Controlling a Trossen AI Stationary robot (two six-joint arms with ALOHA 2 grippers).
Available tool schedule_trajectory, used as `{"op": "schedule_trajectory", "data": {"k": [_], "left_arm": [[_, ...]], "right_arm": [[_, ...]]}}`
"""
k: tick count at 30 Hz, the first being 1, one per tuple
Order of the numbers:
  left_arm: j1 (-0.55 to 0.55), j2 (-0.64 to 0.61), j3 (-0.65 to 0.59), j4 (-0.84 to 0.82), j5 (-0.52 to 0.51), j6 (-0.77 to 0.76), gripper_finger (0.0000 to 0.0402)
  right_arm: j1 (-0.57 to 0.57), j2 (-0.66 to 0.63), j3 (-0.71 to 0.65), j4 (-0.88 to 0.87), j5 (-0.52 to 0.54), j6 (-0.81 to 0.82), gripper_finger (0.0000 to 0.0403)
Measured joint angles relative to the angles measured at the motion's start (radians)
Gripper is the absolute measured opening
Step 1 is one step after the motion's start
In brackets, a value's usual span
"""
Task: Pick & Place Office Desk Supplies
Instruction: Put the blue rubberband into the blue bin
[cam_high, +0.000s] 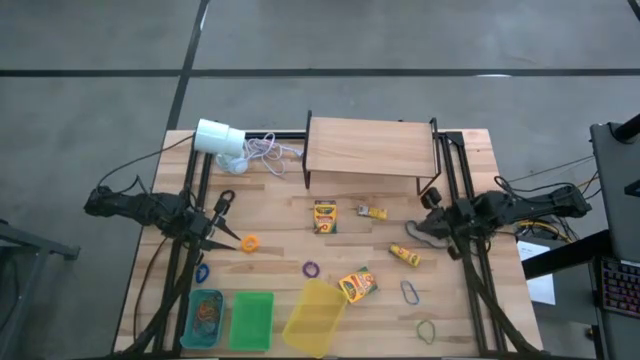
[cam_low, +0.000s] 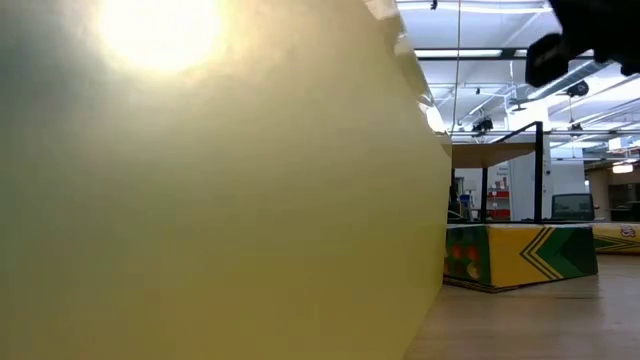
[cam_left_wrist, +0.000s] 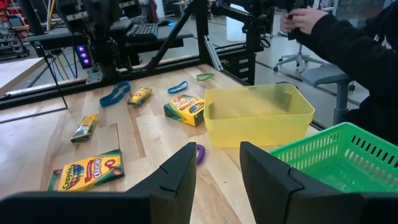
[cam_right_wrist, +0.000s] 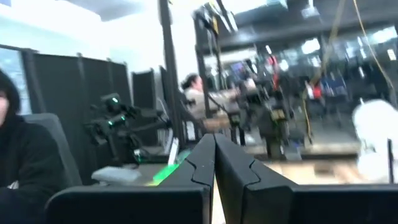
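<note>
Most of my low view is blocked by the translucent yellow bin (cam_low: 200, 200); left gripper (cam_left_wrist: 217, 165) partly parted, empty, right gripper (cam_right_wrist: 214, 155) pinched shut; crayon boxes (cam_high: 325, 217) sit mid-frame

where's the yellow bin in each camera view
High view: yellow bin, front edge of the table, tilted, right of the green bin.
Low view: it fills the picture's left and middle.
Left wrist view: right of centre, beyond the green bin.
Right wrist view: just a sliver, low, left of centre.
Shared landmark: the crayon box beside the bin.
</note>
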Motion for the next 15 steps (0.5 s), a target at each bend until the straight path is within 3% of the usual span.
{"op": "schedule_trajectory", "data": {"k": [9,15], "left_arm": [[0.000,0.000,0.000,0.000,0.000,0.000,0.0127],[0.000,0.000,0.000,0.000,0.000,0.000,0.0127]], "right_arm": [[0.000,0.061,0.072,-0.352,0.221,0.323,0.0008],[0.006,0.238,0.133,-0.394,0.259,0.448,0.0008]]}}
